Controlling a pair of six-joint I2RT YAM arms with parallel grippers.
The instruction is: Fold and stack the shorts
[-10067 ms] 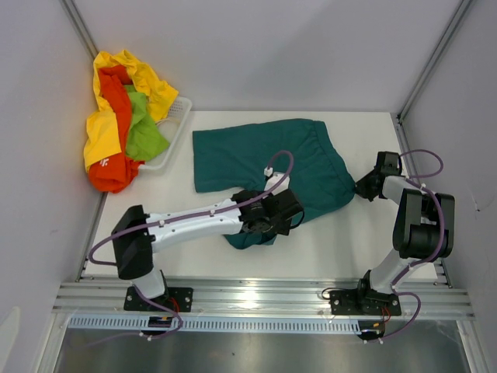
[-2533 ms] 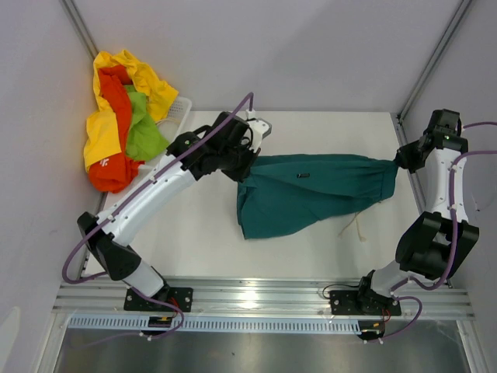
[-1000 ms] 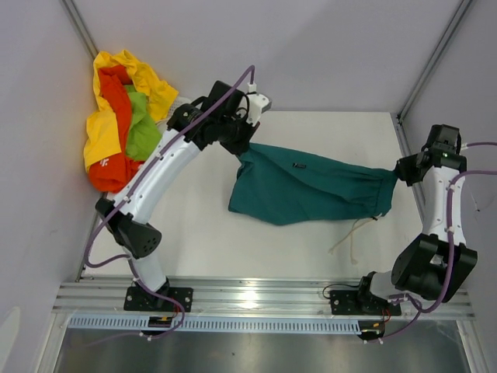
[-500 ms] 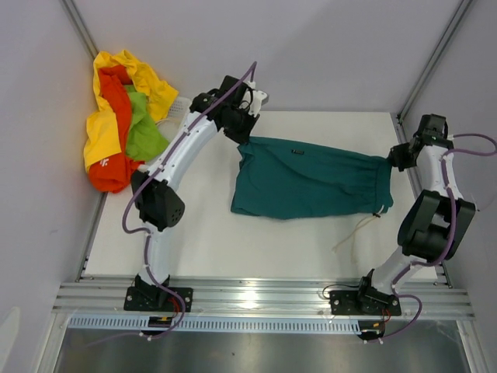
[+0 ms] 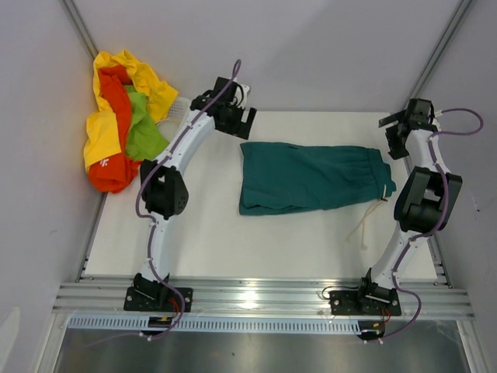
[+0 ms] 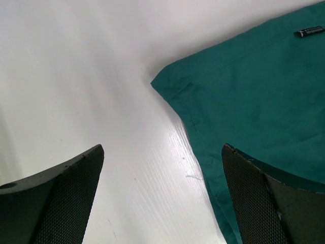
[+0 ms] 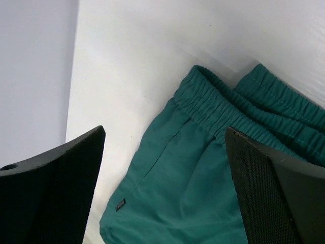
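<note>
Now the teal shorts (image 5: 311,177) lie flat and look soft and light.
Left hand (image 5: 238,123) and right hand (image 5: 392,134) are open and empty; best pinch the corners.

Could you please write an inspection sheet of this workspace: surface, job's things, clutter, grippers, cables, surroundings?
Surface: white table, no marks seen.
Job's things: dark teal shorts lie flat mid-table, drawstring trailing toward the near edge; heap of other shorts at far left.
Clutter: white basket, mostly hidden under the heap.
Grippers: left gripper open, empty; right gripper open, empty.
Cables: purple cables follow both arms, off the fabric.
Surroundings: grey walls, metal rail in front.
</note>
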